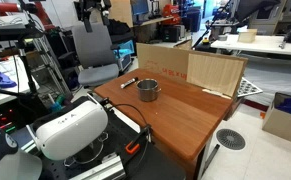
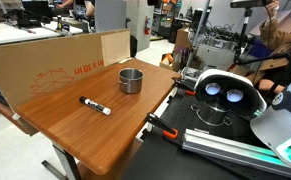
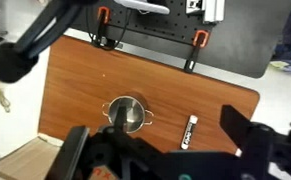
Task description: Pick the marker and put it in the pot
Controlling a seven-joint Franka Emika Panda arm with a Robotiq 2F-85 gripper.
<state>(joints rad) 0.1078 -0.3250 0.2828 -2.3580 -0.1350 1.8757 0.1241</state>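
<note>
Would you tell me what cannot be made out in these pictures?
Marker: any lettering, too small in both exterior views, blurred in the wrist view.
Pot: its floor, hidden by its near wall in an exterior view.
Cardboard: red print, too small to read in an exterior view.

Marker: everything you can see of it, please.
The marker is a short slim white pen with a black end and dark print on its barrel. It lies flat on the wooden table, beside the metal pot but apart from it. Only the table touches it.
</note>
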